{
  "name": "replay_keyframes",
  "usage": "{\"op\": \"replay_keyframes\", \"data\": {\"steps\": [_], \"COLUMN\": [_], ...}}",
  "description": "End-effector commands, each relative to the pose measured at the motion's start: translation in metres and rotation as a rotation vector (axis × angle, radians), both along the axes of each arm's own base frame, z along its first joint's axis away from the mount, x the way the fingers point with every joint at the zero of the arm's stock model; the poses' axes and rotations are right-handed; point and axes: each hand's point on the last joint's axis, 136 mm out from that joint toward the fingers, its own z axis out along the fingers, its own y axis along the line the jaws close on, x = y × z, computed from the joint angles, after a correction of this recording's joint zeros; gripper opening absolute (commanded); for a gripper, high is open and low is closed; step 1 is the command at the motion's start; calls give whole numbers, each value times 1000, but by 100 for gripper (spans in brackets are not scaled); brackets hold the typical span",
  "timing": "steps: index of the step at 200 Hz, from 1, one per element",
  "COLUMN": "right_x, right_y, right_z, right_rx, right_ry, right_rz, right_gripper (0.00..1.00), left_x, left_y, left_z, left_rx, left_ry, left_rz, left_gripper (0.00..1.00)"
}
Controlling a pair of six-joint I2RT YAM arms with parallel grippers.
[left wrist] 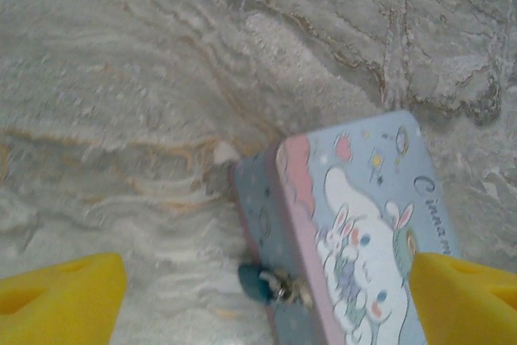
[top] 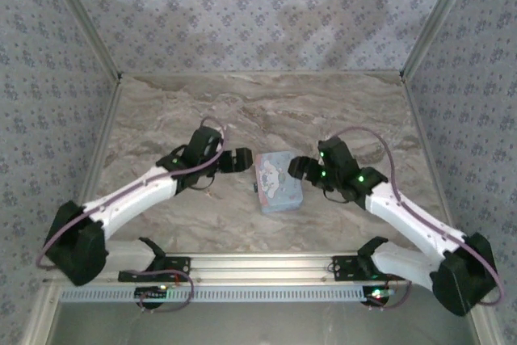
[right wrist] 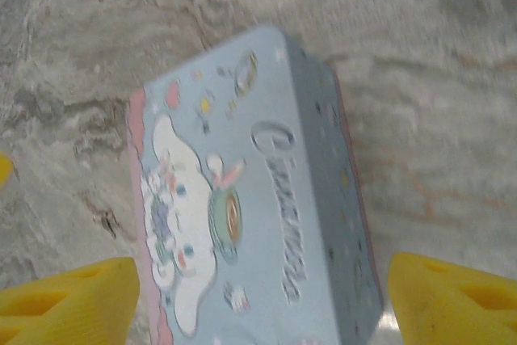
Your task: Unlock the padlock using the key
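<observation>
Low in the left wrist view, a small teal padlock (left wrist: pixel 257 280) is seen hanging on the side wall of a pale blue cartoon-printed box (left wrist: pixel 363 224), with a bit of metal touching it; whether that is the key cannot be told. The box is laid flat on the marble counter (top: pixel 339 111), near its middle. The left gripper (top: pixel 241 161) is held just beside the box's left side, its yellow fingers (left wrist: pixel 60 296) spread wide apart. The right gripper (top: pixel 297 169) is held just beside the box's right side, its fingers (right wrist: pixel 69 300) likewise spread apart. Beyond the box, bare counter is bounded by patterned walls (top: pixel 242 14).
</observation>
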Motion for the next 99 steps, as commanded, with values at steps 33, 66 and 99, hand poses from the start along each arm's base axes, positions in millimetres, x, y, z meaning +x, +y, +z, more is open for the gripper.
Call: {"op": "replay_keyframes", "data": {"steps": [33, 66, 99], "right_x": [-62, -76, -67], "right_y": [-3, 13, 23], "right_z": [-47, -65, -60], "right_rx": [28, 72, 109], "right_ry": [166, 195, 155], "right_rz": [-52, 4, 23], "right_gripper": [63, 54, 51], "left_x": [43, 59, 64], "left_y": [-57, -87, -110], "left_z": [0, -18, -31], "left_rx": [3, 8, -34], "left_ry": [105, 200, 264], "left_rz": [-229, -337, -411], "left_gripper": [70, 62, 61]}}
